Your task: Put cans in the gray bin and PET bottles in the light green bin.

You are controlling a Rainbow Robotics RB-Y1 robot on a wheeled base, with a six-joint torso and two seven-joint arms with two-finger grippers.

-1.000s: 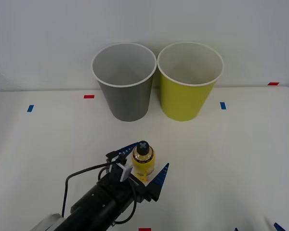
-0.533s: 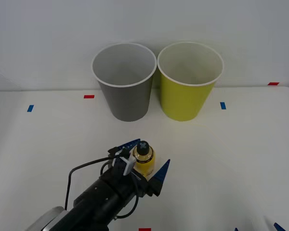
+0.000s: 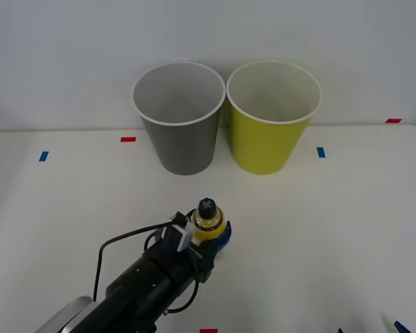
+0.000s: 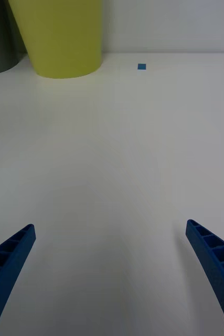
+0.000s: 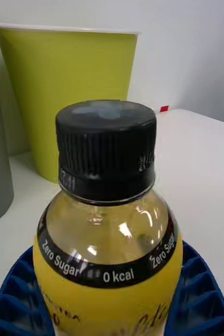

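Change: since half a second ago the blue fingers that stood spread either side of the bottle have drawn in against it.
Left gripper [image 3: 209, 239]: jaws clamped on the yellow PET bottle [image 3: 208, 223], near the bench's front.
Bottle: upright, dark cap [image 5: 106, 142] on, well short of both bins.
Gray bin [image 3: 179, 118]: at the back, beside the light green bin [image 3: 272, 116].
Right gripper [image 4: 112, 275]: jaws spread wide over bare bench [image 4: 127, 157].

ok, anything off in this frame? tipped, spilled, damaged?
Nothing stands out. The yellow bottle is upright and capped in the left claw. The gray bin and light green bin stand upright side by side. The right claw hangs open above bare table.
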